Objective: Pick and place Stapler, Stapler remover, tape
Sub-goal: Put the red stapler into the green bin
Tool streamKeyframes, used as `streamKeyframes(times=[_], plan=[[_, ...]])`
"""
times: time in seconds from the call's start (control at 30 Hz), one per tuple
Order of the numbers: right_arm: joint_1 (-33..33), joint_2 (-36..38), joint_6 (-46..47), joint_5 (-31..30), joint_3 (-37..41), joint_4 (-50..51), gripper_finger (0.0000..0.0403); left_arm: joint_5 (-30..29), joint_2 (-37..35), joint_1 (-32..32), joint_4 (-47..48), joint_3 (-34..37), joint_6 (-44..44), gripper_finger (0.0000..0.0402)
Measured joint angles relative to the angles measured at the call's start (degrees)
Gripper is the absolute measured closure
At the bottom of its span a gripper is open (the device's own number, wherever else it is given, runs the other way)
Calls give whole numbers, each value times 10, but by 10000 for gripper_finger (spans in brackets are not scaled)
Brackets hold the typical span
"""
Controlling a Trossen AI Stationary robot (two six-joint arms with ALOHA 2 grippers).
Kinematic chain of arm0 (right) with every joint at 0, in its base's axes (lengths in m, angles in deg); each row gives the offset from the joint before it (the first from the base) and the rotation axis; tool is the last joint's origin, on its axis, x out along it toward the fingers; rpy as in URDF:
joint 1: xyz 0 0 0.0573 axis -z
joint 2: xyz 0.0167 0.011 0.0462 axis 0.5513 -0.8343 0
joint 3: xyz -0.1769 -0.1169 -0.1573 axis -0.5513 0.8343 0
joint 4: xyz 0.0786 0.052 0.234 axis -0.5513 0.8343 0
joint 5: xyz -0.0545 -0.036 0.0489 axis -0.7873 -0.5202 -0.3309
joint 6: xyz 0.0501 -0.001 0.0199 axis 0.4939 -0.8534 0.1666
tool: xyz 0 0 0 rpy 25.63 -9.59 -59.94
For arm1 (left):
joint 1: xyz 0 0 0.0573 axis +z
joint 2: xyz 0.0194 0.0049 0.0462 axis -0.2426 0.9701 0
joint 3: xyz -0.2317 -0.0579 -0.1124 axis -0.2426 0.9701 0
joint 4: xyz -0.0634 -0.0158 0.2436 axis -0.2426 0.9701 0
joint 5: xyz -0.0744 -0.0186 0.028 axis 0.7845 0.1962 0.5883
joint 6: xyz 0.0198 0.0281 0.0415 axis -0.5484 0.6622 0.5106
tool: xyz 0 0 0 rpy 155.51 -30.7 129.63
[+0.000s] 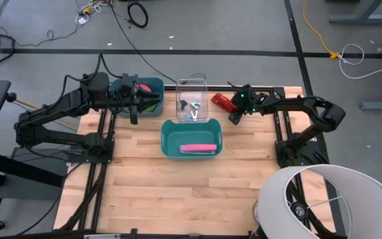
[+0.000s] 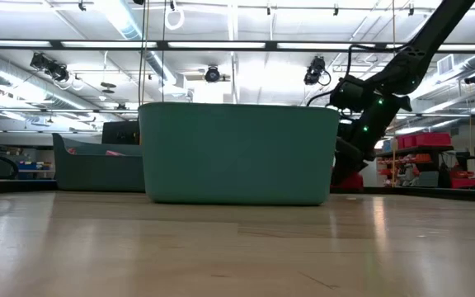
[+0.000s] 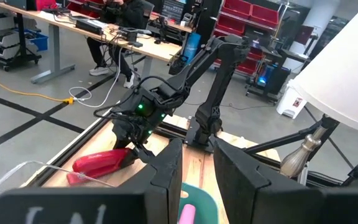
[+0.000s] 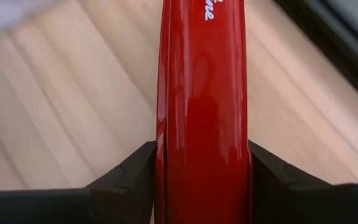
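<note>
Glossy red stapler (image 4: 204,106) between pincer (image 4: 201,180) fingers

Glossy red stapler (image 4: 204,112), matt wood table (image 4: 61,106)

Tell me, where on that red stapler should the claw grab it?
Across its long narrow body, one finger on each flat side, coming from above. The red stapler lies lengthwise on the table, so its slim width fits between the fingers. The right claw already straddles it that way.

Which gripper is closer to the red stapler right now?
Right. The right gripper straddles the red stapler, fingers on both its sides. The left gripper is over the dark teal bin, across the clear container.
</note>
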Motion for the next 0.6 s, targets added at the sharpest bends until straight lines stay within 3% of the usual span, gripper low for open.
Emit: streamKeyframes(times=[0.3,0.47,0.6], plan=[[-52,8,9,1,0,-6,223,0,0,0,0,0,0,307],[-78,25,14,-62,0,0,223,0,0,0,0,0,0,307],[-78,55,18,-65,0,11,223,0,0,0,0,0,0,307]])
